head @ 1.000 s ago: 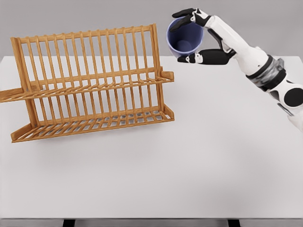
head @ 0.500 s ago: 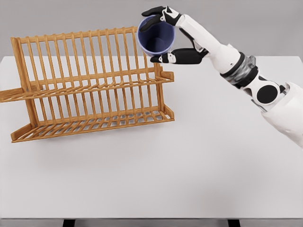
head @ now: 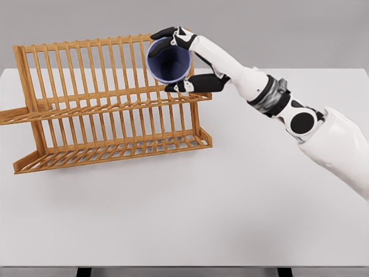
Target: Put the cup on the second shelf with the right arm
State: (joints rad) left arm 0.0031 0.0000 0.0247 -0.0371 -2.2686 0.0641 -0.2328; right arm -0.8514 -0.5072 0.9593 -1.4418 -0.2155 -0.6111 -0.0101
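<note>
Right hand (head: 180, 60) grips the cup (head: 168, 60) with fingers on top and thumb below, so it cannot drop. It holds the cup over the rack's (head: 109, 101) upper shelf (head: 115, 105), probably to set it there.

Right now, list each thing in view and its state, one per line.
Cup: held off the table, tipped with its mouth toward the camera, nothing inside.
Right hand: shut on the cup.
Rack: upright on the table, both shelves bare.
Table: carrying the rack.
</note>
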